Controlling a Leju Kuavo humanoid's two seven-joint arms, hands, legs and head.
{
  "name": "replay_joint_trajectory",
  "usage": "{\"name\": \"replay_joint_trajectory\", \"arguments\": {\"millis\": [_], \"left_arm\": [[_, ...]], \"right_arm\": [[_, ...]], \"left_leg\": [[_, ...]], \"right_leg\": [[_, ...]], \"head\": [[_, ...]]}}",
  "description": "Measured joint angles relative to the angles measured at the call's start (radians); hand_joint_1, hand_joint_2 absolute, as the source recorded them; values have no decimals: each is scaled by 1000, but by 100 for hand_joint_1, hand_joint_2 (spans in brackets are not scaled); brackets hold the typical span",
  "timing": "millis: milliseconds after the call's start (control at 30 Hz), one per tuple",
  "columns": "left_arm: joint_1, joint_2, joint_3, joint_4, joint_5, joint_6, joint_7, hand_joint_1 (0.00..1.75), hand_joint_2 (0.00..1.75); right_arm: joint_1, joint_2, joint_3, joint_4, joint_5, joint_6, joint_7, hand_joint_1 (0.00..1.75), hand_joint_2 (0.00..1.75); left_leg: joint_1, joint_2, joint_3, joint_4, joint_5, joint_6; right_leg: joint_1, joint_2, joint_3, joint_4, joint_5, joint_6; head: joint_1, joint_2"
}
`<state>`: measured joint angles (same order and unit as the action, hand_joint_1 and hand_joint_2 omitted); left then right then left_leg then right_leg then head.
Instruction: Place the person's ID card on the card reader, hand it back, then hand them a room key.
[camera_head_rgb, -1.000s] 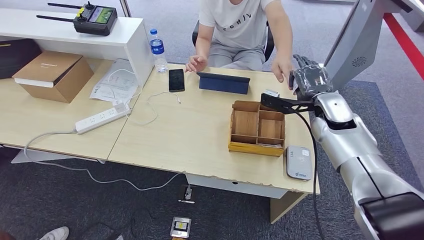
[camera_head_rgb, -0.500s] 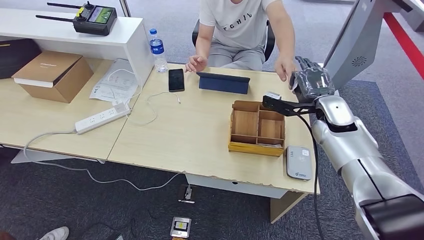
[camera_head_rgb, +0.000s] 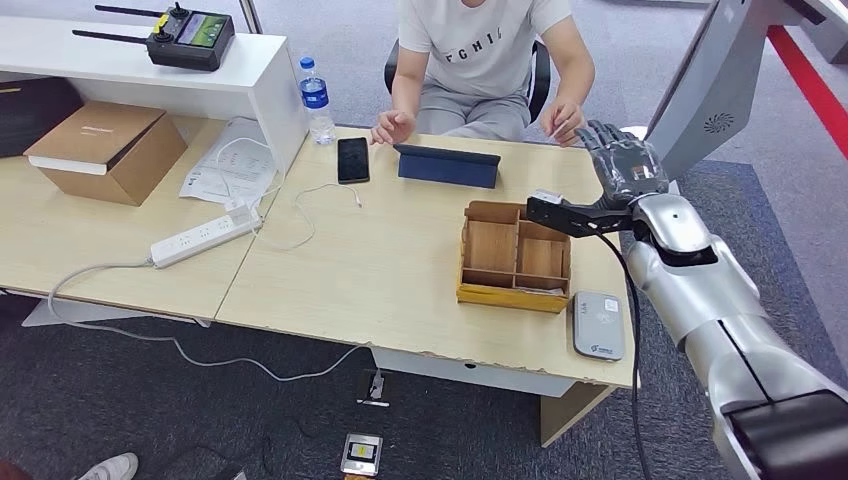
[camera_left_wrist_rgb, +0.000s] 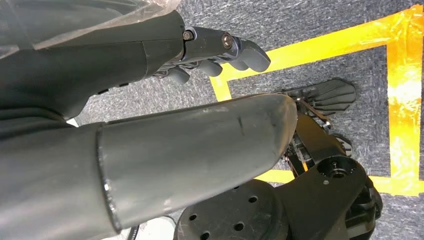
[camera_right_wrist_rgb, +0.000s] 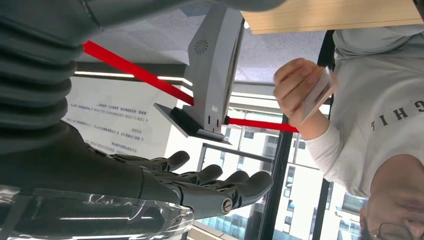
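Now right hand raised beside person's hand, fingers spread, holding nothing; card in person's hand

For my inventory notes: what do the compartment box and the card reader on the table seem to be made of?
Compartment box: probably wood or plywood, matte; brown grain on the dividers, pale cut edges.
Card reader: likely moulded plastic, smooth grey-white; rounded corners, printed symbol.

An office: light wooden desks on grey carpet, power strip, large windows.
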<state>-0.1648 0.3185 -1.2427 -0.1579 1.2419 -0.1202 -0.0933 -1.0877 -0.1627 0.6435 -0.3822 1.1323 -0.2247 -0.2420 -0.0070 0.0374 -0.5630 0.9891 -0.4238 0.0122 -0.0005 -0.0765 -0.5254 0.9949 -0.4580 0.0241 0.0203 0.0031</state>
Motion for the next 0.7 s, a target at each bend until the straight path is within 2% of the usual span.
{"name": "replay_joint_trajectory", "arguments": {"millis": [367, 467, 500, 533, 567, 633, 700], "left_arm": [[0, 0, 0, 0, -2, -1, -2, 0, 0], [0, 0, -3, 0, -3, -5, -6, 0, 0], [0, 0, -5, 0, 1, -6, -8, 0, 0], [1, 0, -6, 0, 14, -3, -7, 0, 0], [2, 0, -8, 0, 28, 1, -6, 0, 0], [7, 1, -8, 0, 54, 9, -2, 0, 0], [11, 4, -8, 0, 61, 13, -2, 0, 0]], "right_arm": [[0, -3, 0, 0, 1, 0, 1, 0, 0], [1, -19, -4, -2, -3, -23, -3, 0, 0], [3, -35, -10, -8, -19, -41, -16, 0, 0], [35, -80, -29, -65, -69, -12, -12, 0, 0], [78, -130, -50, -141, -125, 34, 1, 0, 0], [193, -244, -97, -364, -238, 193, 81, 0, 0], [265, -311, -129, -531, -284, 281, 145, 0, 0]], "left_leg": [[0, 0, 0, 0, 0, 0], [0, 0, 0, 0, 0, 0], [0, 0, 0, 0, 0, 0], [0, -1, 0, 0, 0, 0], [1, -2, 1, 1, 0, 0], [1, -3, 1, 1, -1, 1], [0, -2, -1, 1, -1, 1]], "right_leg": [[0, 0, 0, 0, 0, 0], [0, 0, 0, 0, 0, 0], [0, 0, 0, 0, 0, 0], [0, -1, 1, -1, 0, 0], [0, -1, 1, -1, 0, 0], [0, -2, 3, -3, 0, 1], [0, -1, 1, -3, 1, 1]], "head": [[0, 0], [0, 0], [0, 0], [0, 0], [0, 0], [0, 0], [0, 0]]}}
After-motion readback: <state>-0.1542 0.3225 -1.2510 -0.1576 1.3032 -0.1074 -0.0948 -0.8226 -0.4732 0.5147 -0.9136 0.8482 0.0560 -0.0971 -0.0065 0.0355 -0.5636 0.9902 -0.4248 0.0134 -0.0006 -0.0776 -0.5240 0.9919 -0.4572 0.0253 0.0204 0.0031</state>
